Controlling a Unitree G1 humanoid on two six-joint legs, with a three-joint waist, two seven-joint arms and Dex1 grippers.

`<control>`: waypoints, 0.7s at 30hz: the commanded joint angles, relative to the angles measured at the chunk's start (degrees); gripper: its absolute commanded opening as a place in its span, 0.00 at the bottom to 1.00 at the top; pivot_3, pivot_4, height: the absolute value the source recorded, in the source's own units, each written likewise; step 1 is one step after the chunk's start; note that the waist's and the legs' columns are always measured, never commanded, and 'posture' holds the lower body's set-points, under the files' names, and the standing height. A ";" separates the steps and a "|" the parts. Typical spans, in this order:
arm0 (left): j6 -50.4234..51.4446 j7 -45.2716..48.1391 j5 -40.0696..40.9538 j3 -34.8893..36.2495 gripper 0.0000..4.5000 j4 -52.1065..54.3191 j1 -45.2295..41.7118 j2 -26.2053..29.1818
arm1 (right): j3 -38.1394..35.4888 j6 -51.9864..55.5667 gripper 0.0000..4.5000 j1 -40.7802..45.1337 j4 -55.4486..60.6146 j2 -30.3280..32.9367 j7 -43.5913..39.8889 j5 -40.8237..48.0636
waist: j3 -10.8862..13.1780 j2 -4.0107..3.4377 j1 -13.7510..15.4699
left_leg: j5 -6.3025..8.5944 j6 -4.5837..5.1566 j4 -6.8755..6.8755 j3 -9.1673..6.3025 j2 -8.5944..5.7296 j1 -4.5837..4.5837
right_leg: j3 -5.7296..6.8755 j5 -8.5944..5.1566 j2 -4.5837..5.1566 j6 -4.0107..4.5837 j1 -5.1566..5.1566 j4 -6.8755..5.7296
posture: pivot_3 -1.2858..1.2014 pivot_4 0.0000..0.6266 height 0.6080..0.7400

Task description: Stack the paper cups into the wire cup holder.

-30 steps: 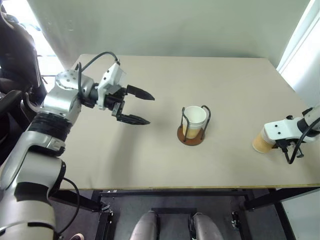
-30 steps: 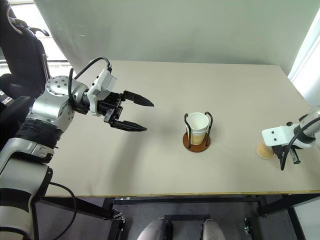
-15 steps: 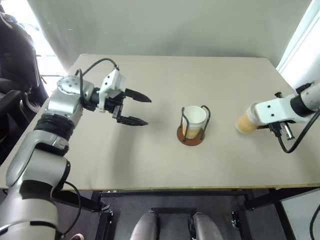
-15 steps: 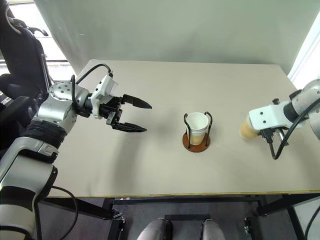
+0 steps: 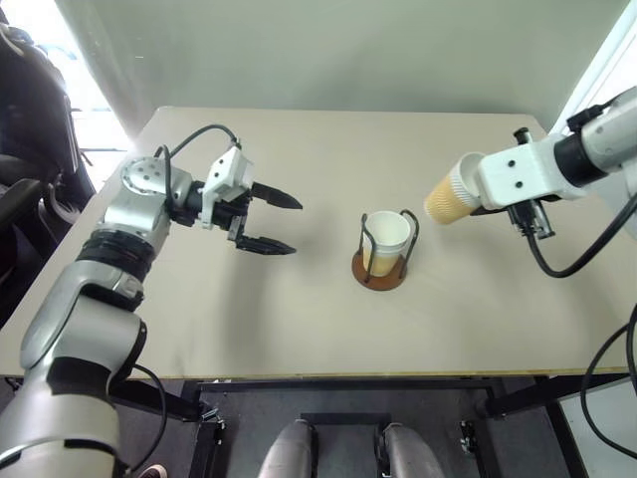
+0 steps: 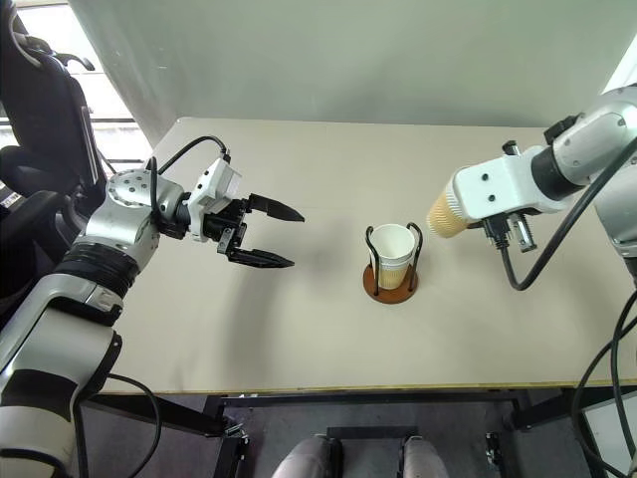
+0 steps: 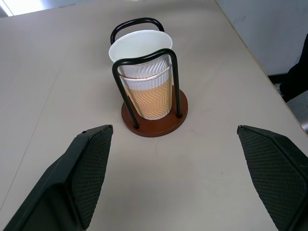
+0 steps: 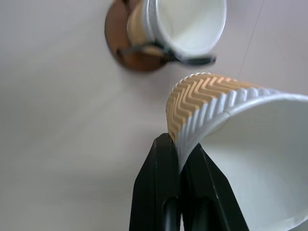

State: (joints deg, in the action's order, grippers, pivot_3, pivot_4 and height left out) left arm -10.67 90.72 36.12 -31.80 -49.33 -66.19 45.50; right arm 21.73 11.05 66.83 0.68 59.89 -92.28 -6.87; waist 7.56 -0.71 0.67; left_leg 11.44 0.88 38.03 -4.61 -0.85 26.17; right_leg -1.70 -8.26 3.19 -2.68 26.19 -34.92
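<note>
The right gripper (image 8: 179, 159) pinches the rim wall of a paper cup (image 5: 450, 195), tan with a chevron-ribbed outside and white inside, held tilted in the air up and right of the wire cup holder (image 5: 381, 261). That holder, a reddish-brown disc with dark wire loops, stands mid-table (image 5: 299, 329) holding stacked cups (image 7: 144, 82). The left gripper (image 5: 271, 221) hovers left of it, fingers spread wide and empty.
</note>
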 commanded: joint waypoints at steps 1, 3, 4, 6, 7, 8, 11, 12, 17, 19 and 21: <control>-0.60 1.78 0.99 0.56 0.99 1.19 -1.15 0.24 | -0.10 1.77 0.00 3.25 2.06 -0.58 -0.22 1.25 | 0.00 0.00 0.04 | 0.00 0.00 0.00 0.00 0.00 0.00 | 0.00 0.00 0.00 0.00 0.00 0.00 | 0.52 0.24 1.00; -0.63 1.78 0.96 0.62 0.99 1.06 -1.25 0.15 | -0.14 1.93 0.00 4.87 1.59 -2.38 -0.22 0.75 | 0.00 0.00 0.05 | 0.00 0.00 0.00 0.00 0.00 0.00 | 0.00 -0.02 0.00 0.04 0.00 0.00 | 0.52 0.24 1.00; -0.66 1.78 0.94 0.64 0.99 0.97 -1.30 0.09 | -0.15 1.88 0.00 5.45 1.32 -3.03 -0.22 0.48 | 0.00 0.00 0.00 | 0.00 0.00 0.00 0.00 0.00 0.01 | 0.00 -0.02 0.00 0.04 0.00 0.01 | 0.52 0.24 1.00; -0.75 1.78 0.85 0.71 0.99 0.67 -1.43 -0.07 | 0.06 1.53 0.00 6.30 0.94 -3.93 -0.22 0.11 | 0.00 0.00 -0.04 | 0.00 -0.01 0.01 0.00 0.00 0.01 | -0.01 -0.02 0.00 0.04 0.03 -0.02 | 0.52 0.24 1.00; -0.80 1.78 0.82 0.74 0.99 0.58 -1.47 -0.13 | 0.23 1.76 0.00 6.52 1.12 -4.24 -0.22 0.28 | 0.00 0.00 -0.01 | 0.00 -0.01 0.00 0.00 0.00 0.01 | 0.00 -0.02 0.00 0.05 0.04 -0.04 | 0.52 0.24 1.00; -0.88 1.78 0.74 0.78 0.99 0.38 -1.54 -0.23 | 0.39 2.01 0.00 6.70 1.23 -4.70 -0.22 0.38 | 0.00 0.00 0.01 | 0.00 -0.01 0.00 -0.03 0.00 0.01 | 0.02 -0.03 0.00 0.05 0.04 -0.04 | 0.52 0.24 1.00; -1.03 1.78 0.58 0.84 0.99 -0.03 -1.65 -0.43 | 0.63 2.37 0.00 6.87 1.19 -5.53 -0.22 0.39 | 0.00 0.00 0.00 | 0.00 -0.02 0.00 -0.04 0.00 0.03 | 0.03 -0.04 0.00 0.07 0.04 -0.03 | 0.52 0.24 1.00; -1.09 1.78 0.60 0.87 0.99 0.00 -1.53 -0.40 | 0.70 2.29 0.00 6.82 1.07 -5.77 -0.22 0.24 | 0.00 0.00 0.00 | 0.00 -0.02 0.00 -0.03 0.00 0.04 | 0.03 -0.04 0.00 0.07 0.05 -0.02 | 0.52 0.24 1.00; -1.24 1.78 0.72 1.06 0.99 0.23 -1.07 -0.04 | 1.01 1.86 0.00 6.10 0.46 -6.99 -0.22 -0.24 | 0.00 0.00 -0.02 | 0.00 -0.03 0.00 -0.04 0.00 0.04 | 0.03 -0.04 0.00 0.07 0.07 -0.05 | 0.52 0.24 1.00; -1.16 1.78 0.83 1.14 0.99 0.58 -0.87 0.20 | 1.06 2.13 0.00 5.49 0.84 -7.54 -0.22 -0.13 | 0.00 0.00 -0.01 | 0.00 -0.04 0.00 -0.03 0.00 0.04 | 0.03 -0.04 0.00 0.07 0.08 -0.05 | 0.52 0.24 1.00; -1.05 1.78 0.91 1.23 0.99 0.89 -0.73 0.39 | 1.11 2.36 0.00 4.99 1.12 -8.10 -0.20 -0.16 | 0.00 0.00 -0.02 | 0.00 -0.04 0.00 -0.03 0.00 0.04 | 0.03 -0.04 0.00 0.07 0.07 -0.04 | 0.52 0.24 1.00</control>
State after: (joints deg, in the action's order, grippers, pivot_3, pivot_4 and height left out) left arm -11.01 90.72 36.11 -31.80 -49.47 -66.17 45.05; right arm 23.36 13.17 71.44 0.53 52.07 -92.28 -6.98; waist 7.56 -0.71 0.65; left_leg 11.44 0.84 38.03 -4.64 -0.85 26.21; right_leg -1.67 -8.30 3.19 -2.60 26.27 -34.96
